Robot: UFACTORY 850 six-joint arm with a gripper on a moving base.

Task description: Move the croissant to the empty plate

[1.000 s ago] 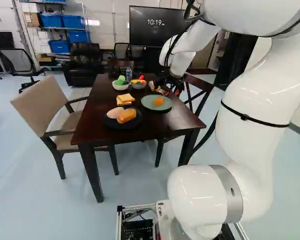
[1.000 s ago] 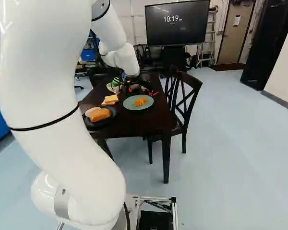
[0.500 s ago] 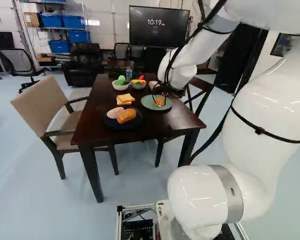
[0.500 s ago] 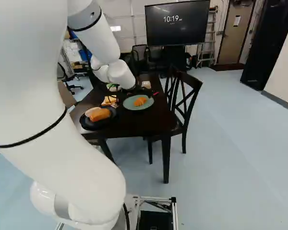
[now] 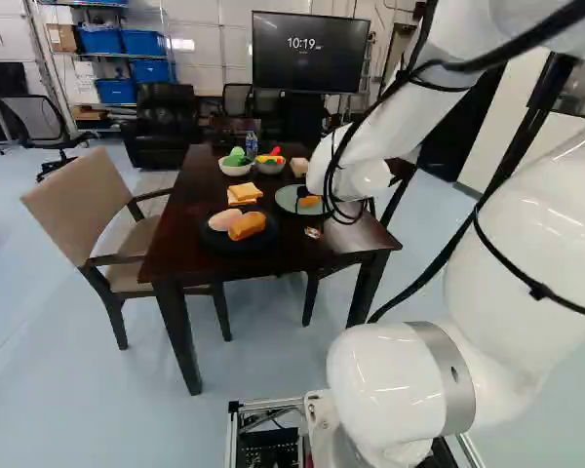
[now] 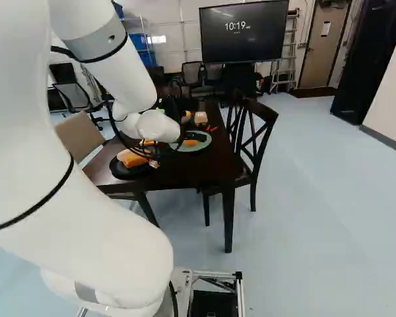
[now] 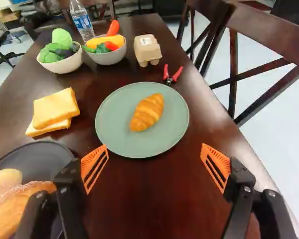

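Observation:
My gripper (image 6: 175,151) hangs low over the table, on the near side of the green plate. In the wrist view the gripper (image 7: 155,149) stands open, its orange pads wide apart with nothing between them. Ahead of the fingers, the golden croissant (image 7: 147,112) lies near the middle of the green plate (image 7: 112,121). A dark plate (image 7: 34,155) beside one finger carries bread rolls (image 7: 11,201). In the left base view the hanging wrist partly covers the green plate (image 5: 286,198).
Stacked toast slices (image 7: 55,110) lie on the table. Behind them stand two bowls of vegetables (image 7: 65,61) (image 7: 109,56), a bottle (image 7: 81,21), a small carton (image 7: 147,49) and red-handled pliers (image 7: 173,75). Chairs (image 7: 269,37) (image 5: 90,200) flank the dark table (image 5: 190,229).
The arm has drawn back toward the base and come lower, from beyond the green plate to its near side. Croissant and plates have stayed put.

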